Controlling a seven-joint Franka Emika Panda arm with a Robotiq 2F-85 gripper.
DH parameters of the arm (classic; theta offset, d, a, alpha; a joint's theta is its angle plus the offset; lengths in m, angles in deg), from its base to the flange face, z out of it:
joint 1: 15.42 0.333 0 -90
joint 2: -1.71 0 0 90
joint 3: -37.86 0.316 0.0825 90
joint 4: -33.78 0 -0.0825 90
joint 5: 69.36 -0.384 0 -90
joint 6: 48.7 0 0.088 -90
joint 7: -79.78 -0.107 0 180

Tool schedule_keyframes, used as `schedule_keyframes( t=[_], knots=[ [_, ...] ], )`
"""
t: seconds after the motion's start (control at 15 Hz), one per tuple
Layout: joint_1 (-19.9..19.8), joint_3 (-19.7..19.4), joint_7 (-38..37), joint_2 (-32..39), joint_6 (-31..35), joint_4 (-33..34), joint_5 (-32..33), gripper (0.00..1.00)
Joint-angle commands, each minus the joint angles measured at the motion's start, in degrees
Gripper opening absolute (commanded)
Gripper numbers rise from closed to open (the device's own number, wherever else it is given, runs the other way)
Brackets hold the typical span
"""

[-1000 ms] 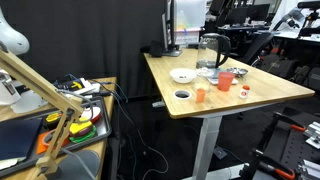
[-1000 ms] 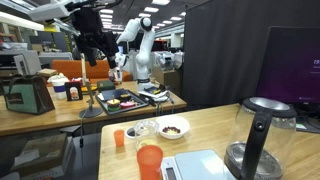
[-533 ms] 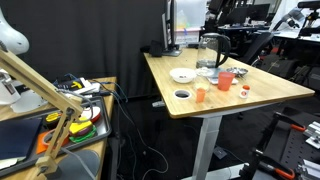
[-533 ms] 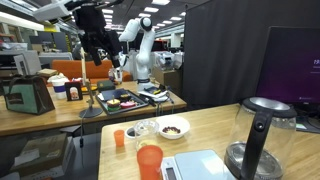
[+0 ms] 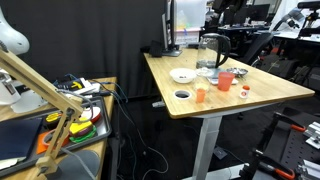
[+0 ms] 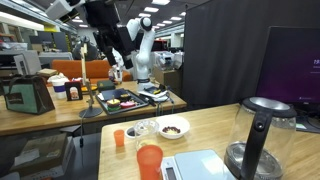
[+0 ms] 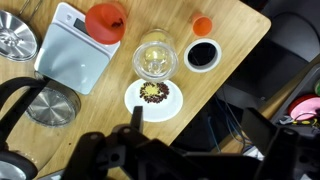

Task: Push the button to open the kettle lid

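The kettle [image 6: 262, 138] is tall clear glass with a black handle and stands at the table's right end; it also shows in an exterior view [image 5: 212, 52] at the back of the table. Its round black lid [image 6: 266, 104] sits shut on top. In the wrist view the kettle [image 7: 45, 104] lies at the left edge, seen from above. My gripper [image 6: 108, 30] hangs high above the table, far from the kettle. In the wrist view its two dark fingers [image 7: 200, 122] are spread apart and hold nothing.
On the table are a white scale [image 7: 70, 47] with a red cup [image 7: 105, 21], a clear glass [image 7: 155, 56], a plate of food [image 7: 153, 97], a black-lined cup [image 7: 202, 55], a small orange cup [image 7: 203, 25] and a round metal piece [image 7: 15, 35]. The table edge [image 7: 230, 70] drops off to the right.
In an exterior view the arm and gripper have moved to the right and slightly up. Nothing on the table has moved.
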Motion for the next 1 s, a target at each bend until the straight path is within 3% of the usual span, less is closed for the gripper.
schedule_keyframes(
  t=[0.0, 0.4, 0.93],
  knots=[
    [-0.02, 0.16, -0.25, 0.01, -0.09, 0.07, -0.02, 1.00],
    [-0.52, 0.06, -0.92, 0.46, 1.06, -0.24, 0.15, 1.00],
    [-7.30, -3.68, -1.35, 5.49, 9.32, 0.95, 3.69, 1.00]
  ],
)
